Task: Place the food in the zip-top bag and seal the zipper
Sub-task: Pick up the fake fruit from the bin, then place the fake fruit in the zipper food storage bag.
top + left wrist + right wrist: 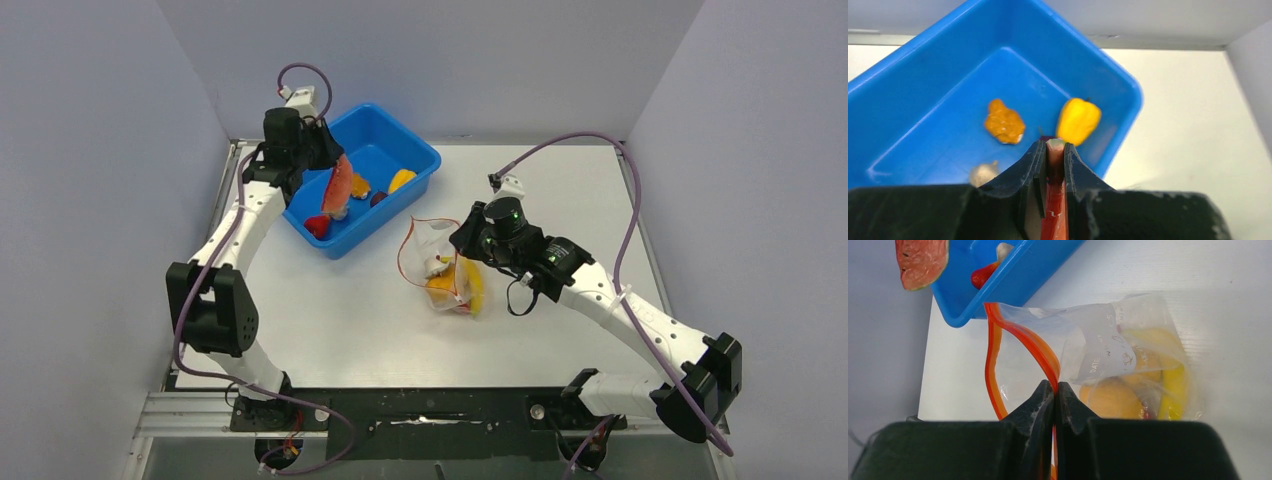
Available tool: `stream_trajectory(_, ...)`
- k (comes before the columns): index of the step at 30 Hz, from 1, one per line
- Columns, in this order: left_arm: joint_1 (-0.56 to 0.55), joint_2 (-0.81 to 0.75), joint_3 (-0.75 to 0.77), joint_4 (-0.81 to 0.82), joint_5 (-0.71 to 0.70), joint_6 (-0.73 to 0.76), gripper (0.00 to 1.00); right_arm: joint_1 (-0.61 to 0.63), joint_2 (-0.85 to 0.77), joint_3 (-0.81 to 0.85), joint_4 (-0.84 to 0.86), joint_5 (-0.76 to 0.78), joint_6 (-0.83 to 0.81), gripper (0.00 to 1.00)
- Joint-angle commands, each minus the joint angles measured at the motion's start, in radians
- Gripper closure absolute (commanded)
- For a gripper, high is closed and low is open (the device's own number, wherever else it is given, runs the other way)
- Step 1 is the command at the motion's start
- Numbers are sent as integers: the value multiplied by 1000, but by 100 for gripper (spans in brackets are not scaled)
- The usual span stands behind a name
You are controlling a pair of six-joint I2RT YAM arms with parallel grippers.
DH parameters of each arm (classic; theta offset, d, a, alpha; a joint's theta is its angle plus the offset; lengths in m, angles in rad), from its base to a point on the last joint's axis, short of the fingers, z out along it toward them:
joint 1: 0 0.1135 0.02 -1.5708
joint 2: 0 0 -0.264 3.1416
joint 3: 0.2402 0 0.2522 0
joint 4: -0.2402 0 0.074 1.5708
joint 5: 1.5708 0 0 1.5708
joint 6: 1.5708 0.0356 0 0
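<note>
My left gripper (1055,150) is shut on a pink-red slice (338,187) and holds it above the blue tub (410,150); the slice also shows in the left wrist view (1054,200) and the right wrist view (920,262). My right gripper (1054,387) is shut on the red-orange zipper (1020,340) of the clear zip-top bag (440,262), holding its mouth open toward the tub. In the bag (1088,350) lie a yellow banana (1173,385) and an orange lump (1113,400).
In the tub are an orange lump (1004,122), a yellow pepper (1078,119), a white garlic (982,172) and a red piece (318,226). The tub stands at the back left, the bag at mid-table. Grey walls enclose the table.
</note>
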Motion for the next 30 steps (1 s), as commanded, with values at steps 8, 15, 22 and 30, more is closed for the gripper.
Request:
stream_trajectory(8,-18,-277,-213,334,282,-383,100,4,30,27,128,29,67,100)
stream_trajectory(15,-95,-386,-328,396,283,-507,100,2,59,36,173,28,104,100)
stream_trajectory(22,-227,-445,-419,386,229,-564,100,3,81,53,201,19,125,100)
stream_trajectory(30,-289,-432,-471,398,177,-589,100,8,67,31,271,-42,140,100)
